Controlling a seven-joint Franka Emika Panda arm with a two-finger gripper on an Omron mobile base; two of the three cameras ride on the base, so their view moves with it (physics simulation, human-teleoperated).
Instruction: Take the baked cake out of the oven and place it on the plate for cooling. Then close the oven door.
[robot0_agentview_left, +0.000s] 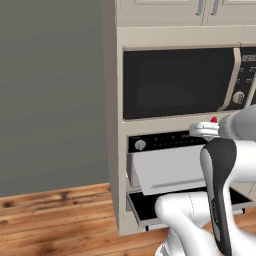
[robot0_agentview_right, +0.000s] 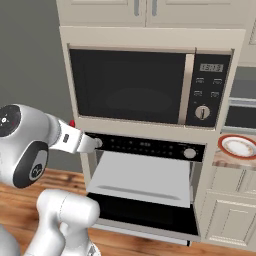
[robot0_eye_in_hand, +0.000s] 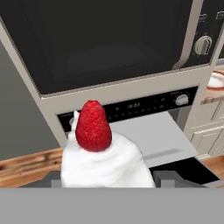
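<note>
Stood as a tall cream cabinet (robot0_agentview_right: 150, 37) against a grey wall (robot0_agentview_left: 50, 90), over a wood floor (robot0_agentview_left: 55, 220). Carried a large black microwave (robot0_agentview_right: 130, 85) with a vertical handle and a round dial, high in the cabinet. Held the oven (robot0_agentview_right: 145, 145) directly below, with a black control strip and silver knobs. Hung the door (robot0_agentview_right: 145, 215) fully down and open, dark glass facing up, low in front of the cavity. Showed a pale grey tray (robot0_agentview_right: 140, 177) drawn out of the cavity above the door. Rose as a white arm (robot0_agentview_right: 30, 145) with dark joints from the bottom of both base views, reaching up to the level of the control strip. Sat the plate (robot0_agentview_right: 239, 147), red-rimmed with a white centre, on a counter (robot0_agentview_right: 232, 160) well to the right of the oven, apart from the arm. Held the gripper (robot0_eye_in_hand: 108, 181) in the air before the control strip, left of the tray, jaws fairly wide and set either side of the cake (robot0_eye_in_hand: 105, 162). Carried the cake there, clear of tray and plate alike, white body between the finger tips (robot0_eye_in_hand: 164, 179) and the red berry uppermost. Showed the same berry as a small red dot at the hand in both base views.
</note>
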